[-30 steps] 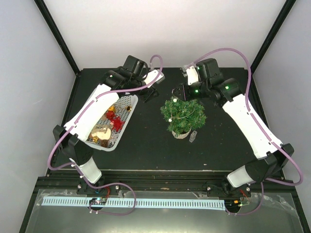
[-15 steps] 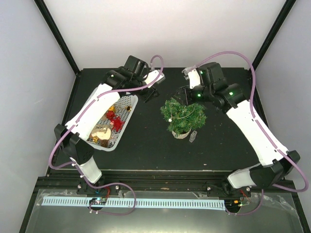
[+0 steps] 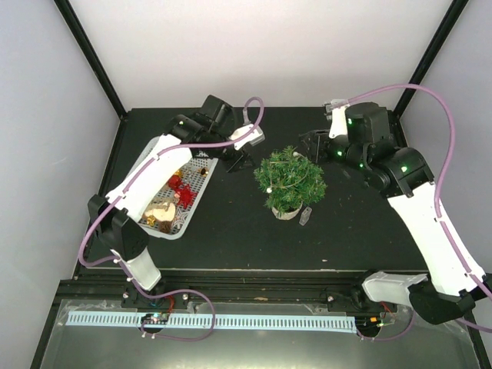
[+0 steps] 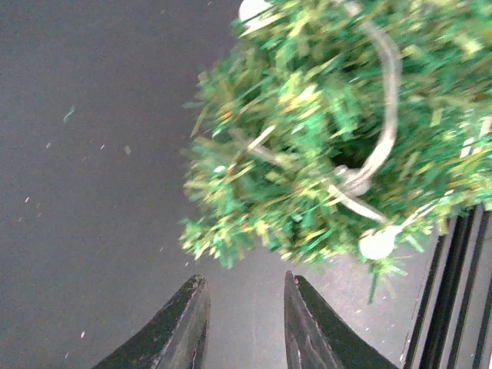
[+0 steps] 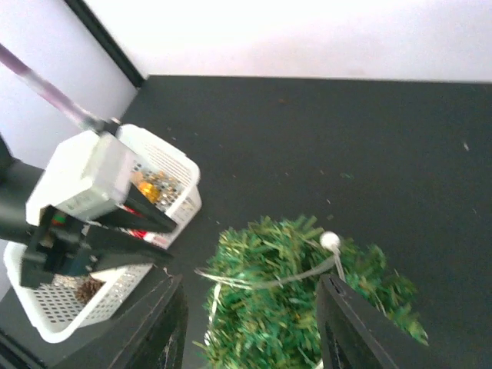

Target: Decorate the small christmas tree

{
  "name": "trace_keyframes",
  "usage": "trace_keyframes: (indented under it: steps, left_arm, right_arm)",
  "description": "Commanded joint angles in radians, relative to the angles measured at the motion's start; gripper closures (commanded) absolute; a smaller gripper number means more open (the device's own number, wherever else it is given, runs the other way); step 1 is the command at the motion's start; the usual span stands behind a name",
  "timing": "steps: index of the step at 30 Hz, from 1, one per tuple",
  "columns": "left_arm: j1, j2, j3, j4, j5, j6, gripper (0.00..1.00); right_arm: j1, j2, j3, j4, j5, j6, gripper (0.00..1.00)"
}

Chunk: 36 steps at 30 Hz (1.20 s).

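The small christmas tree (image 3: 290, 179) stands mid-table on its whitish pot, with a pale string and white beads draped over it. It also shows in the left wrist view (image 4: 338, 131) and the right wrist view (image 5: 300, 300). My left gripper (image 3: 240, 161) is open and empty just left of the tree, its fingertips (image 4: 192, 307) short of the sprigs. My right gripper (image 3: 311, 143) is open and empty, raised at the tree's back right; its fingers (image 5: 346, 323) frame the treetop from above.
A white mesh basket (image 3: 198, 201) with red and gold ornaments lies at the left, also in the right wrist view (image 5: 165, 157). A small clear piece (image 3: 306, 216) lies on the black table by the pot. Black frame posts stand at the back corners.
My right arm has drawn back and to the right, away from the treetop. My left gripper has shifted slightly down and right, toward the tree's left side.
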Motion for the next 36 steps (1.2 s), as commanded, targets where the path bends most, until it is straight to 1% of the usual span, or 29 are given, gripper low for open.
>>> trace_keyframes:
  steps: [1, 3, 6, 9, 11, 13, 16, 19, 24, 27, 30, 34, 36]
  left_arm:
    - [0.107, -0.058, -0.002, -0.022, -0.042, -0.027, 0.71]
    - [0.185, -0.076, -0.009, -0.04, -0.048, -0.021, 0.7]
    - [0.287, -0.111, -0.067, -0.049, -0.103, 0.011, 0.69]
    - [0.405, -0.106, -0.095, -0.091, -0.118, 0.026, 0.69]
    - [0.457, -0.088, -0.128, -0.098, -0.153, 0.031, 0.69]
    - [0.481, -0.059, -0.153, -0.108, -0.188, 0.048, 0.69]
    - [0.5, -0.006, -0.186, -0.082, -0.247, 0.071, 0.69]
    - [0.518, 0.06, -0.193, -0.056, -0.295, 0.071, 0.68]
    - [0.526, 0.166, -0.211, -0.068, -0.347, 0.126, 0.68]
    - [0.552, 0.197, -0.216, -0.105, -0.315, 0.134, 0.68]
    - [0.592, 0.211, -0.221, -0.139, -0.292, 0.138, 0.67]
    - [0.664, 0.206, -0.244, -0.169, -0.253, 0.138, 0.66]
    - [0.682, 0.207, -0.266, -0.179, -0.247, 0.146, 0.65]
  right_arm:
    - [0.002, 0.01, 0.05, -0.218, 0.09, 0.092, 0.52]
    - [0.002, -0.032, 0.022, -0.26, 0.081, 0.114, 0.52]
    - [0.002, -0.114, -0.057, -0.274, 0.047, 0.121, 0.5]
    - [0.002, -0.16, -0.108, -0.296, 0.006, 0.119, 0.5]
    - [0.002, -0.176, -0.135, -0.305, -0.02, 0.129, 0.5]
    - [0.002, -0.183, -0.155, -0.302, -0.058, 0.144, 0.5]
    - [0.003, -0.179, -0.167, -0.298, -0.089, 0.158, 0.49]
    - [0.002, -0.143, -0.137, -0.344, -0.056, 0.161, 0.48]
    - [0.003, -0.089, -0.065, -0.48, 0.017, 0.147, 0.46]
    - [0.002, -0.089, -0.064, -0.503, 0.071, 0.152, 0.45]
    - [0.002, -0.07, -0.043, -0.52, 0.077, 0.137, 0.41]
    - [0.002, -0.04, -0.05, -0.514, 0.083, 0.106, 0.4]
    - [0.002, -0.018, -0.041, -0.518, 0.083, 0.097, 0.4]
